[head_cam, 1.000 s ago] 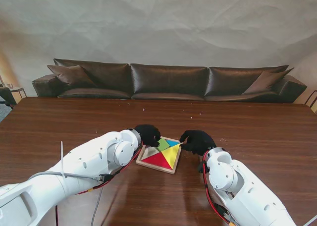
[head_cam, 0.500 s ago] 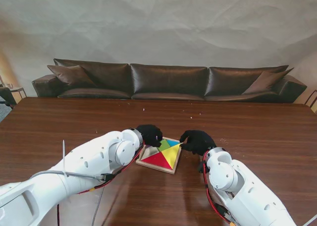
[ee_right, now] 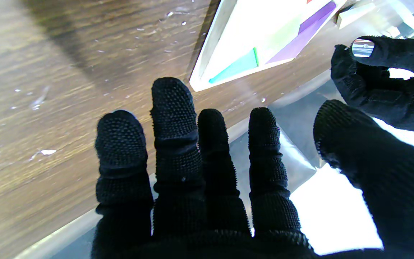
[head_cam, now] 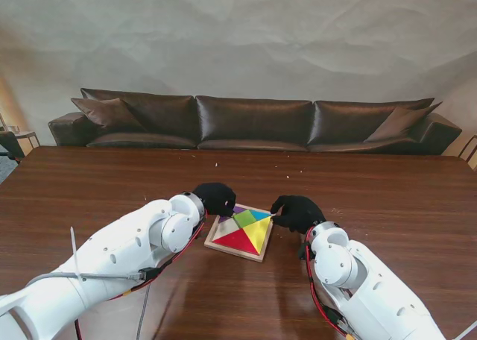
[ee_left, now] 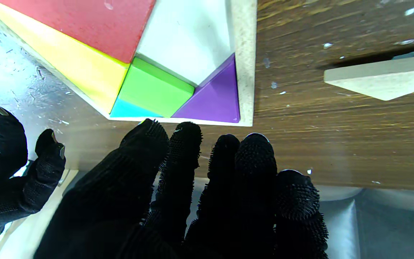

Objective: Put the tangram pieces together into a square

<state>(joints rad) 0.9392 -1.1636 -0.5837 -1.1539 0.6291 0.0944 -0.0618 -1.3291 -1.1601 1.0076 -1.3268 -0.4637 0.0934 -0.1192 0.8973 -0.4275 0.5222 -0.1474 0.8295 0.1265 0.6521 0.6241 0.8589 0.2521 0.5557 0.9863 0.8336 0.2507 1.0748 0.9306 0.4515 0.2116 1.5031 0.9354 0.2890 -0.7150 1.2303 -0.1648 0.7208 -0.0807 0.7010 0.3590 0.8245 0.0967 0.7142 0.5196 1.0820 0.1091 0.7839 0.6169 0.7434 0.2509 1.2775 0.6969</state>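
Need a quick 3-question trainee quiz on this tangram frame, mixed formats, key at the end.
1. True or false: the left hand is holding a tangram piece.
2. In the left wrist view, which piece fills the tray corner beside the bare white gap? A) red triangle B) purple triangle C) cyan piece
3. Fill in: a loose pale piece lies on the table, ______ the tray.

Key:
1. False; its fingers are spread and hold nothing. The right hand is open too.
2. B, the purple triangle, which touches the green square.
3. outside
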